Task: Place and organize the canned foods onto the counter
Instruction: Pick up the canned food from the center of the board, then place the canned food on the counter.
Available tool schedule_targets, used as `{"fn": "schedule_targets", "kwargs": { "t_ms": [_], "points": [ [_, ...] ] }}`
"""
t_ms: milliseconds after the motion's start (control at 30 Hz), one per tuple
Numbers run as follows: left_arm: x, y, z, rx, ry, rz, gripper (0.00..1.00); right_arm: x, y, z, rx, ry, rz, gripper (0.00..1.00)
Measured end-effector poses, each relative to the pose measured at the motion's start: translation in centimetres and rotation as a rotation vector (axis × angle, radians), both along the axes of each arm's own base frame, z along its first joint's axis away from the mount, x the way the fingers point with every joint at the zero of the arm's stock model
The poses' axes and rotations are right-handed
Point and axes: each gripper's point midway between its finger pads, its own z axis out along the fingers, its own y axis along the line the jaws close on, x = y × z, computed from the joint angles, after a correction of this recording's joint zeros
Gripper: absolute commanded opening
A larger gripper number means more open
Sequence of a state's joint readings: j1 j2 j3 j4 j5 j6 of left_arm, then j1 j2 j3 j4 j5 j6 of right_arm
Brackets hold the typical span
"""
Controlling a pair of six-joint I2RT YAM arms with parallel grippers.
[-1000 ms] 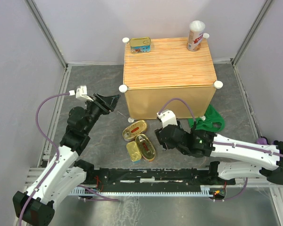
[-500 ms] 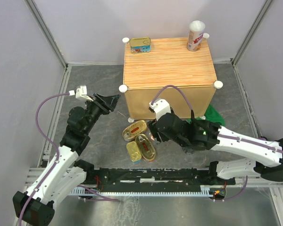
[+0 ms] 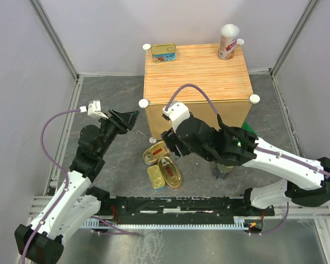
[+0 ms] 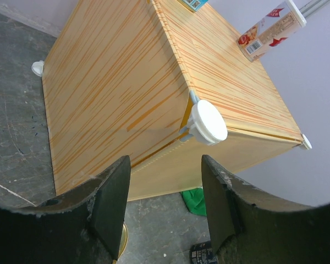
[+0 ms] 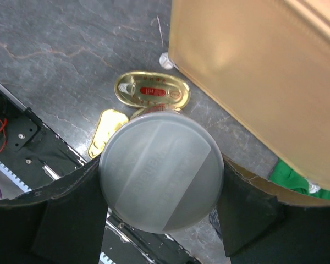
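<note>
The counter (image 3: pixel 198 82) stands at the back centre, with a rectangular gold-lidded tin (image 3: pixel 163 53) and a white-lidded cylinder (image 3: pixel 228 41) on its top. My right gripper (image 3: pixel 173 144) is shut on another white-lidded cylinder (image 5: pixel 161 175) and holds it above the floor, in front of the counter's front left corner. Below it lie two oval gold tins (image 3: pixel 157 152) (image 3: pixel 169 171) and a rectangular gold tin (image 3: pixel 155 177). A dark cylinder (image 3: pixel 223 170) stands on the floor under the right arm. My left gripper (image 3: pixel 126 118) is open and empty, left of the counter, facing its corner knob (image 4: pixel 207 122).
A green cloth (image 3: pixel 248 132) lies at the counter's front right foot, mostly hidden by the right arm. The counter's tan front side (image 5: pixel 264 71) is close behind the held can. The black base rail (image 3: pixel 170 204) runs along the near edge.
My right gripper has risen and moved left toward the counter's front left corner with the white-lidded cylinder in it. The dark cylinder now shows under the arm. The left arm has not moved.
</note>
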State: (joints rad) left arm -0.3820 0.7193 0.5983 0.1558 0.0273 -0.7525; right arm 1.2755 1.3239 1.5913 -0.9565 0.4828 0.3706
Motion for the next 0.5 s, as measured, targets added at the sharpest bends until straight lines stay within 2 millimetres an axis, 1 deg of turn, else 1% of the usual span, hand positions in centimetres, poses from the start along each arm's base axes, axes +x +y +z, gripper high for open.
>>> {"fn": "schedule_targets", "kwargs": {
  "t_ms": [133, 267, 400, 500],
  "points": [
    [-0.2, 0.2, 0.4, -0.005, -0.013, 0.004, 0.61, 0.5, 1.2, 2.5, 0.022, -0.030, 0.018, 0.20],
    [-0.5, 0.4, 1.0, -0.012, -0.030, 0.011, 0.61, 0.9, 1.7, 4.3, 0.034, -0.049, 0.024, 0.20],
    [-0.6, 0.7, 1.5, -0.016, -0.037, 0.021, 0.61, 1.4, 1.7, 5.1, 0.031, -0.057, 0.017, 0.19],
    [-0.7, 0.7, 2.0, -0.017, -0.041, 0.022, 0.61, 2.2, 1.3, 5.6, 0.020, -0.065, -0.007, 0.18]
  ]
}}
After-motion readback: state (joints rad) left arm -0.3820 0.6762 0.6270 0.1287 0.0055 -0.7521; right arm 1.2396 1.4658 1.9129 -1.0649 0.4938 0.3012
